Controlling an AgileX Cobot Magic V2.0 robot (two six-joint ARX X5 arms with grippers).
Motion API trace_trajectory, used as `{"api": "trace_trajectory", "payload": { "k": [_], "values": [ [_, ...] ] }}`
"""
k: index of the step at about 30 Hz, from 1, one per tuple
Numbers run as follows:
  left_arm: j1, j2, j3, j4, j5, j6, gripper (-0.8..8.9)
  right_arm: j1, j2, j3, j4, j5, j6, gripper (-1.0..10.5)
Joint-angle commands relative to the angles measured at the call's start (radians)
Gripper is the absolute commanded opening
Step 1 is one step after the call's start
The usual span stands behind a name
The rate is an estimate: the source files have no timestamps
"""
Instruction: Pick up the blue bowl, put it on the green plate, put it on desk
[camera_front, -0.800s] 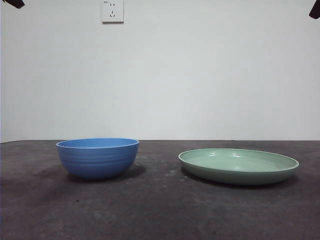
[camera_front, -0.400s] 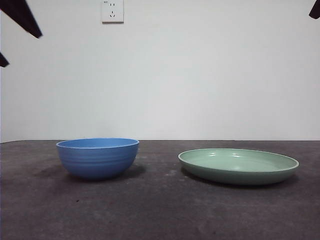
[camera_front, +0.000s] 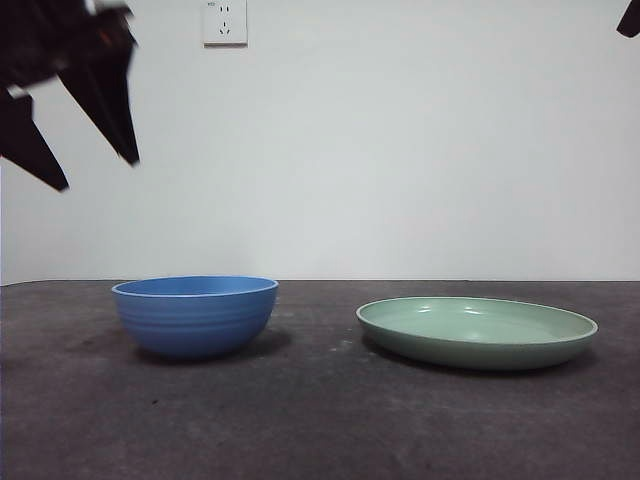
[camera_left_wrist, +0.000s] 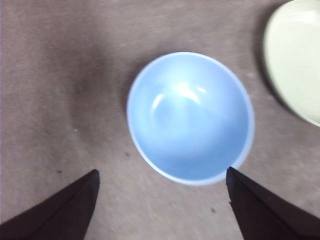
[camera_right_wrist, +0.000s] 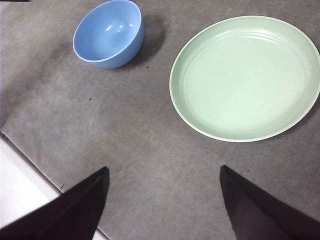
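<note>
the tabletop carries the green plate and, well apart from it, the blue bowl, both empty. the left claw hangs high above the bowl, jaws spread wide, so the reach for the pickup looks under way. next it likely must drop one jaw inside the rim and pinch. the right claw waits, spread.
</note>
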Motion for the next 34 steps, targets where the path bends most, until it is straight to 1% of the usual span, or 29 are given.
{"api": "trace_trajectory", "payload": {
  "k": [1,6,10,17,19,23,27,28,34],
  "values": [
    [-0.012,0.088,0.049,0.026,-0.039,0.000,4.04,0.003,0.008,0.022,0.010,-0.003,0.003,3.5],
    [-0.013,0.206,0.064,0.095,-0.042,-0.001,4.02,0.003,0.008,0.022,0.010,-0.003,0.003,3.5],
    [-0.013,0.284,0.064,0.119,-0.043,-0.002,4.01,0.003,0.008,0.022,0.010,-0.003,0.003,3.5],
    [-0.020,0.370,0.064,0.135,-0.049,-0.013,4.00,0.003,0.008,0.022,0.017,-0.003,0.003,3.5],
    [-0.026,0.383,0.064,0.138,-0.051,-0.013,3.82,0.003,0.008,0.022,0.018,-0.003,0.003,3.5],
    [-0.035,0.392,0.064,0.145,-0.060,-0.031,2.28,0.003,0.008,0.022,0.018,-0.003,0.003,3.5],
    [-0.042,0.392,0.064,0.145,-0.060,-0.033,0.38,0.003,0.008,0.022,0.018,-0.003,0.003,3.5],
    [-0.044,0.392,0.064,0.144,-0.060,-0.036,0.08,0.003,0.008,0.022,0.018,-0.003,0.003,3.5],
    [-0.047,0.392,0.064,0.154,-0.060,-0.050,0.09,0.003,0.008,0.022,0.018,-0.003,0.003,3.5]
  ]
}}
